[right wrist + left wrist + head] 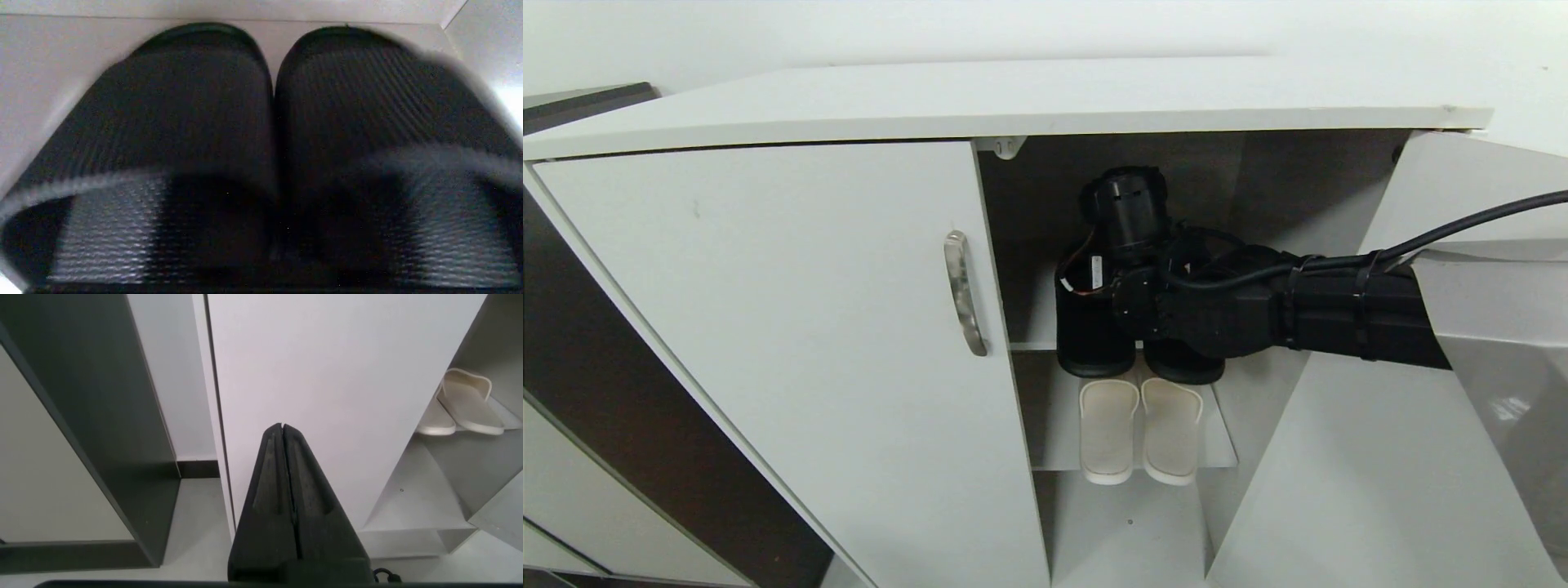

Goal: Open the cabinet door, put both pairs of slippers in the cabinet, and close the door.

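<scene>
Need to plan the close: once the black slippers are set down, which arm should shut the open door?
Probably right. The right arm reaches into the cabinet alongside the open door, on the robot's right. The left gripper sits shut, facing the closed door.

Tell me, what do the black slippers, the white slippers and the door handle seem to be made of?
Black slippers: probably soft rubber or foam, matte, with a fine dimpled texture. White slippers: likely similar moulded foam or rubber, smooth and matte, with a raised rim. Door handle: looks like brushed metal, given its silvery sheen, though coated plastic is possible.
</scene>
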